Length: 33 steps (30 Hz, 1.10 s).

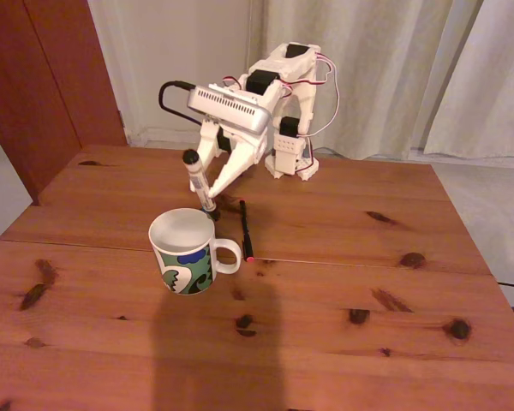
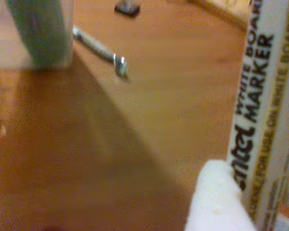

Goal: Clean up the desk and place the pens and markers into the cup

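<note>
Whiteboard marker [image 1: 198,181] is up off the worktop [image 1: 343,282], nearly upright, hanging just behind the mug [image 1: 187,253] rim, pinched mid-barrel by the end effector [image 1: 207,190]. Light, stiff, smooth plastic, I'd say; a mid-barrel grip looks sensible, though it could slip. Mug looks empty from here. Thin black pen [image 1: 246,229] lies flat right of the mug, beside its handle.

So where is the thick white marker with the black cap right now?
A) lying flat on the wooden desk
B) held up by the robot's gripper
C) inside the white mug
B: in the fixed view the gripper holds the thick white marker nearly upright behind the white patterned mug.
</note>
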Motion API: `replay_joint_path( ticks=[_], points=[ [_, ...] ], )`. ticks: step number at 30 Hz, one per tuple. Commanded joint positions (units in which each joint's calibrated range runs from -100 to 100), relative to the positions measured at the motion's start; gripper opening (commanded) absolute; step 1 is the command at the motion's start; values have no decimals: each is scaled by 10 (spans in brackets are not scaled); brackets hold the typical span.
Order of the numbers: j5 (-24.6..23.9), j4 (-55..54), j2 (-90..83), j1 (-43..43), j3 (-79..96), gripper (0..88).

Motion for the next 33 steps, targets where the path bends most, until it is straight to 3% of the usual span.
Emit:
replay_joint_path(
  ticks=[1, 16, 33],
  points=[
    [4, -40, -35, 2, -41, 7],
    [-13, -84, -22, 51, -40, 7],
    [-13, -178, 111, 62, -39, 7]
  ],
)
